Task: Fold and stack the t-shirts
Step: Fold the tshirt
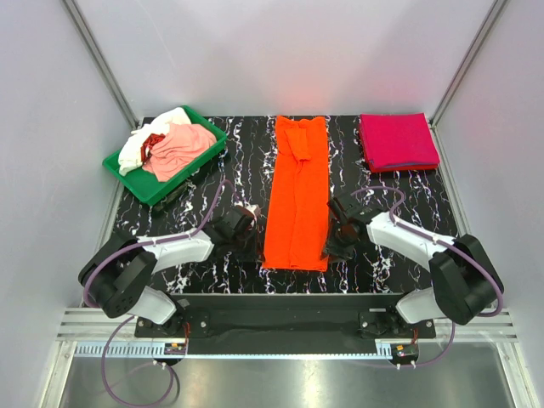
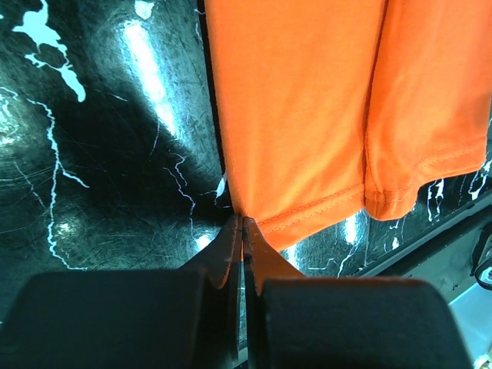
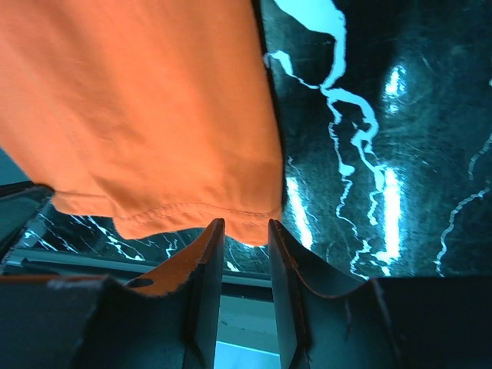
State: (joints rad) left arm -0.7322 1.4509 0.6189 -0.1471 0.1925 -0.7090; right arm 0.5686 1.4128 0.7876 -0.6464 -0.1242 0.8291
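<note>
At the far left of the black marbled worktop (image 1: 234, 161) stands a green tray (image 1: 126, 179) heaped with crumpled t-shirts: a white one (image 1: 143, 141), a red one (image 1: 155, 141) and a pale pink one (image 1: 180, 148). The left fingers (image 2: 223, 250) are pressed together, with their tips touching the near left corner of the orange t-shirt (image 1: 297, 195). I cannot tell whether any cloth is pinched between them. This shirt lies flat in the middle of the worktop, folded into a long narrow strip running from near to far. At its near right corner the right fingers (image 3: 288, 261) stand narrowly apart, with the hem edge reaching into the gap between their tips. A magenta t-shirt (image 1: 398, 140) lies folded square at the far right.
</note>
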